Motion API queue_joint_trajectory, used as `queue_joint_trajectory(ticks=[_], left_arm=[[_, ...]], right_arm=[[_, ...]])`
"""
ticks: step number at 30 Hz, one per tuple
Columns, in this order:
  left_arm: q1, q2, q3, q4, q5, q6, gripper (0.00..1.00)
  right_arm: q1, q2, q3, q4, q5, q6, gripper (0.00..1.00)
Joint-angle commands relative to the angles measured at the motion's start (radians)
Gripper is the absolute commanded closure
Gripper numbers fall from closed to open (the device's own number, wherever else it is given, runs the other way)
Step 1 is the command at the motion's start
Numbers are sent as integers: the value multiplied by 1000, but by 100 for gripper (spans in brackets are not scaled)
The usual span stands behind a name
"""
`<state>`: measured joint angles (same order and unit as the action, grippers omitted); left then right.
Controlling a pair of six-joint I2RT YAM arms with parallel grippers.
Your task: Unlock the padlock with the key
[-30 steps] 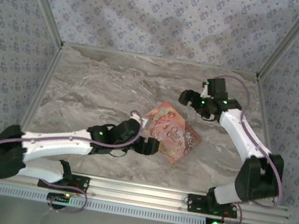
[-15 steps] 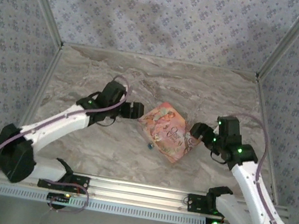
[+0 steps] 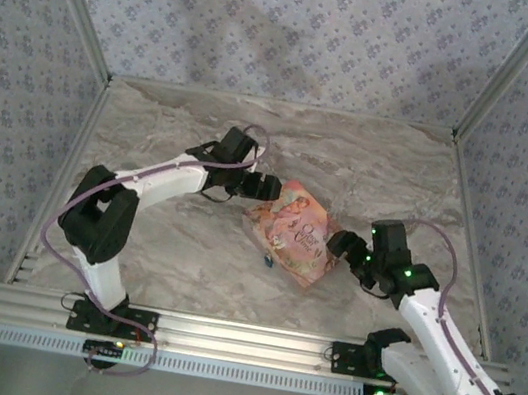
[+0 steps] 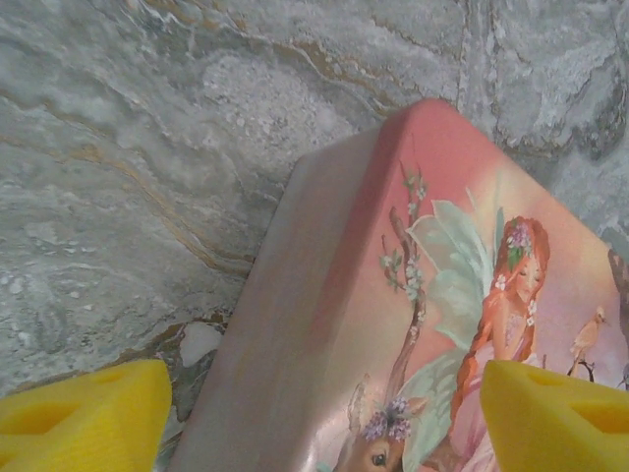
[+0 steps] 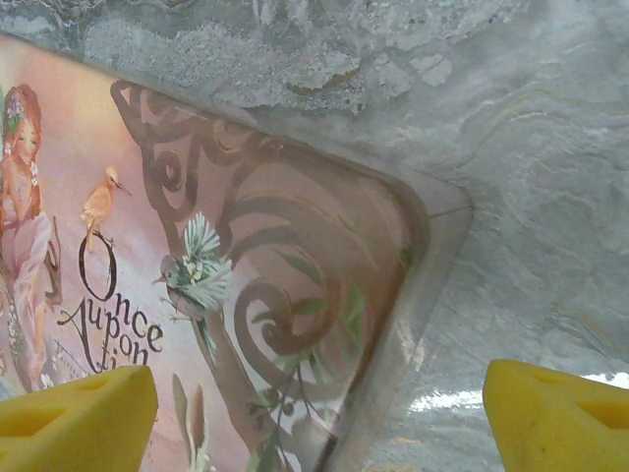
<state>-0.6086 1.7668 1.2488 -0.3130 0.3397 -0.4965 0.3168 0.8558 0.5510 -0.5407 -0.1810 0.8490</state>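
Your left gripper (image 3: 268,187) has swung over to the glossy, flat pink box (image 3: 299,232), fingers (image 4: 79,413) spread; the right gripper (image 3: 340,243) is spread too.

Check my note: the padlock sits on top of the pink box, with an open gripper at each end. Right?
No: the top external view shows the padlock hanging on the near side of the pink box. The rest holds.

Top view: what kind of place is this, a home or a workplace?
Probably a robot test booth, not a home: a left arm and a right arm mounted on a metal rail, a marble-look table, and patterned walls closing three sides.
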Motion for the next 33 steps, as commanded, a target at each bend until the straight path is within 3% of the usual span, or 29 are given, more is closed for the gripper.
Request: queue_joint_trajectory(ticks=[1,14,23,33], left_arm=[[-6,-6,16,12,65,7,19],[-58,-149,-227,143,36,-88,22],[-106,-269,-349,222,-80,-175,22],[-106,-195,-292,233,-151,-183,26]], right_arm=[[3,39,5,69,-24,15,12],[-31,335,183,169,-36,-75,13],[-37,593,393,204,-95,-159,16],[-42,787,544,205,-133,-212,27]])
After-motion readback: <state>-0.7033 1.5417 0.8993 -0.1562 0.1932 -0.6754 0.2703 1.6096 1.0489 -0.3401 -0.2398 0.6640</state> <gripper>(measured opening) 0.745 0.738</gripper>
